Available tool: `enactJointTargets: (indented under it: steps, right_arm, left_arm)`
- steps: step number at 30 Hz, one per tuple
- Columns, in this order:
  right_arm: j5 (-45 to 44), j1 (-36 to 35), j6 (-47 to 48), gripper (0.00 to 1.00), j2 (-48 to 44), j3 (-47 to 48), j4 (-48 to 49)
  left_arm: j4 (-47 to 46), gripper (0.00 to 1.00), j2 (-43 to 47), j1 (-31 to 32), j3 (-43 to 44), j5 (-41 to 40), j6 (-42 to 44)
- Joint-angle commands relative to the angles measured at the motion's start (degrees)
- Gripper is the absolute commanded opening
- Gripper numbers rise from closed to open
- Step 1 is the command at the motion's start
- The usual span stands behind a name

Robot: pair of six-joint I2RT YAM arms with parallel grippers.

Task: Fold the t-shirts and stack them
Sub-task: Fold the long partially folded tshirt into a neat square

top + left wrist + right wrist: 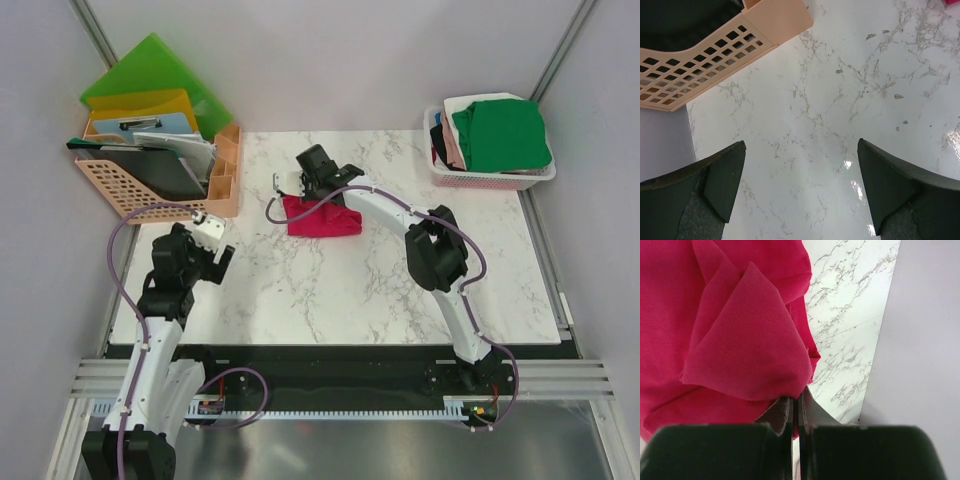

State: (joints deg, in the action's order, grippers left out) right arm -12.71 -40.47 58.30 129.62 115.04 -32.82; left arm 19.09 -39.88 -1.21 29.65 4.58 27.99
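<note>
Two arms show from above. The right gripper (308, 190) reaches to the middle of the far edge of the crimson t-shirt (325, 218), which lies bunched near the middle of the marble table (400, 300). The left gripper (212, 252) hangs well apart from it, near the peach mesh tray (130, 195). A green t-shirt (500, 135) tops the pile in the pink basket (490, 180). The shirts beneath it are mostly covered, and the right wrist hides the pinch itself.

From the left wrist, the left gripper (800, 185) has its fingers (725, 180) spread wide over bare marble, holding nothing. Only a corner of the peach mesh tray (715, 60) shows.

From the right wrist, the right gripper (795, 412) is clamped together on a folded flap of the crimson t-shirt (740, 340). To fold well, I judge it should carry that flap low and straight across, and let go only once edge lies on edge. The free arm could pin the far side. How many layers are pinched cannot be told, and the frame cuts off the shirt's outline.
</note>
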Motion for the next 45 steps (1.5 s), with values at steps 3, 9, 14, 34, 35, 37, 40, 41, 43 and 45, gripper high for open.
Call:
enactJointTargets:
  steps: [3, 9, 14, 34, 35, 37, 40, 41, 43, 45]
  right_arm:
    - [-3.9, 0.0, 2.1, 0.50, 3.1, 2.1, 5.0]
    - [-5.7, 0.2, 0.2, 0.97, 2.5, -1.2, 9.6]
    - [-7.3, 0.2, -1.9, 0.98, -0.3, -2.6, 11.5]
    - [12.3, 3.0, -35.8, 0.00, -35.1, -23.4, -3.4]
    - [14.7, 3.0, -37.1, 0.00, -36.2, -27.1, -4.3]
    - [16.0, 3.1, -38.3, 0.05, -38.9, -30.7, -5.3]
    - [20.7, 3.9, -40.3, 0.64, -41.5, -37.5, -5.8]
    - [22.0, 4.0, -40.5, 0.82, -41.7, -40.0, -5.6]
    - [26.0, 3.9, -40.8, 0.91, -41.6, -41.7, -4.5]
    - [26.9, 3.9, -40.3, 0.90, -39.7, -42.4, -3.8]
  left_arm:
    - [-1.9, 1.00, 0.3, -0.2, 0.9, 0.6, 0.8]
    - [-1.2, 1.00, -0.1, -0.2, 0.3, 2.9, 0.2]
    - [-1.6, 1.00, -2.0, -0.3, 0.1, 4.3, -1.1]
    - [-2.7, 0.99, -5.6, -0.2, 0.4, 8.2, -2.9]
    - [-2.3, 1.00, -6.6, -0.3, 0.9, 9.2, -3.0]
    - [-0.2, 1.00, -10.4, -0.1, 4.0, 12.7, -2.5]
    - [2.5, 1.00, -15.9, 2.8, 9.8, 17.4, -1.5]
    - [4.8, 1.00, -17.6, 4.2, 11.7, 17.4, -1.4]
    - [6.7, 1.00, -22.5, 8.9, 17.4, 17.6, -1.0]
    - [9.8, 1.00, -26.1, 12.0, 23.0, 20.7, -1.1]
